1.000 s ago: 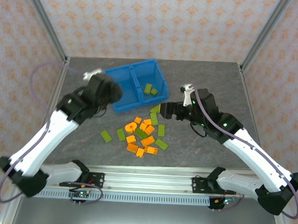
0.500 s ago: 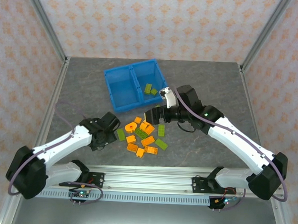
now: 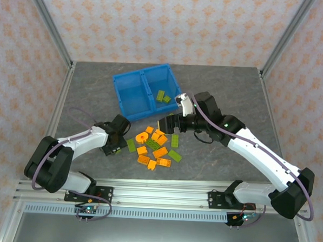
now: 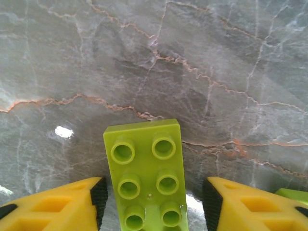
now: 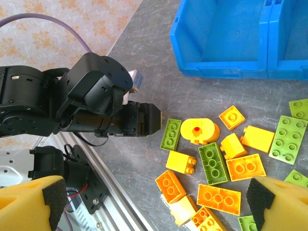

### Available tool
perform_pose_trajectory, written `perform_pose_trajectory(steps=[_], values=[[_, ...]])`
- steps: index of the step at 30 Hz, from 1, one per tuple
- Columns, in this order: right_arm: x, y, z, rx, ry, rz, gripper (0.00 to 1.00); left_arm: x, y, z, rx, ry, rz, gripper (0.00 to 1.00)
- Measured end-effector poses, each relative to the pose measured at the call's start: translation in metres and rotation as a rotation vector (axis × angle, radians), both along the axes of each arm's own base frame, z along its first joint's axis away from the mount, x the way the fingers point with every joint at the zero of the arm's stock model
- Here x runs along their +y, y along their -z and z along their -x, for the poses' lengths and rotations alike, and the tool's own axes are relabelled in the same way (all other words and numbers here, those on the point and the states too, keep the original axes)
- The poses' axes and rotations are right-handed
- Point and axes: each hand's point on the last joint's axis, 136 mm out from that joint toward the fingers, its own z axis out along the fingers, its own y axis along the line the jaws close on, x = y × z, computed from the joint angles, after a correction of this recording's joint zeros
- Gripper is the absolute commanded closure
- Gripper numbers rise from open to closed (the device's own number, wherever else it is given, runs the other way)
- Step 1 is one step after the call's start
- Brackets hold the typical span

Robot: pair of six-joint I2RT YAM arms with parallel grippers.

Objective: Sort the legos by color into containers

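**A:** How is the left claw (image 4: 153, 201) seen to be set?

**B:** It is held open, low over the grey marbled counter (image 4: 202, 72). In the left wrist view a lime brick (image 4: 144, 178) is seen lying flat, studs up, between the two yellow fingers (image 4: 48, 207). A narrow gap is left on either side, and no contact with the brick can be made out.

**A:** Where is that claw placed in the top view?

**B:** It is found at the left edge of the scattered legos (image 3: 160, 152), with a second lime brick (image 3: 131, 145) lying just beside it on the side towards the pile.

**A:** And the right claw (image 3: 164, 123)?

**B:** It is spread wide open and held above the far side of the pile, near the front corner of the blue bin (image 3: 130, 115). In the right wrist view its foam-padded fingertips are seen at the two lower corners, with the loose pieces spread on the counter below them.

**A:** How are the legos distributed?

**B:** Most are left loose on the counter, in a mixed cluster of orange and lime just in front of the bin, between the two arms. A rounded orange piece (image 5: 199, 131) is seen at the cluster's left side. Two lime pieces (image 3: 160, 95) are already lying in the right compartment (image 3: 155, 81), close together towards its front.

**A:** How is the bin set?

**B:** It is placed at a slight angle on the counter, behind the pile.
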Motion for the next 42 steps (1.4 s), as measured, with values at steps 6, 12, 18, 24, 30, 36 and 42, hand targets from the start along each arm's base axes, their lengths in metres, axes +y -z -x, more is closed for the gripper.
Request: perform_pose_trajectory(steps=[6, 12, 18, 24, 30, 36, 42], values=[[0.0, 0.0, 0.0, 0.008, 0.008, -0.003, 0.03, 0.007, 0.001, 0.004, -0.016, -0.015, -0.004, 0.65], [0.0, 0.0, 0.001, 0.014, 0.006, -0.005, 0.03, 0.006, -0.001, 0.004, -0.048, -0.033, 0.045, 0.73], [0.001, 0.0, 0.002, 0.026, 0.006, -0.011, 0.03, -0.008, -0.015, -0.001, -0.087, -0.035, 0.164, 0.75], [0.0, -0.001, -0.001, 0.029, 0.028, -0.012, 0.03, -0.031, -0.111, -0.044, -0.341, -0.003, 0.304, 0.75], [-0.008, -0.01, -0.017, -0.02, 0.122, 0.006, 0.02, -0.07, -0.214, -0.1, -0.553, 0.094, 0.377, 0.74], [-0.03, -0.025, -0.031, -0.084, 0.266, 0.013, 0.01, -0.142, -0.236, -0.18, -0.57, 0.223, 0.361, 0.74], [-0.049, -0.043, -0.032, -0.126, 0.362, -0.013, 0.01, -0.187, -0.22, -0.268, -0.572, 0.247, 0.263, 0.73]])
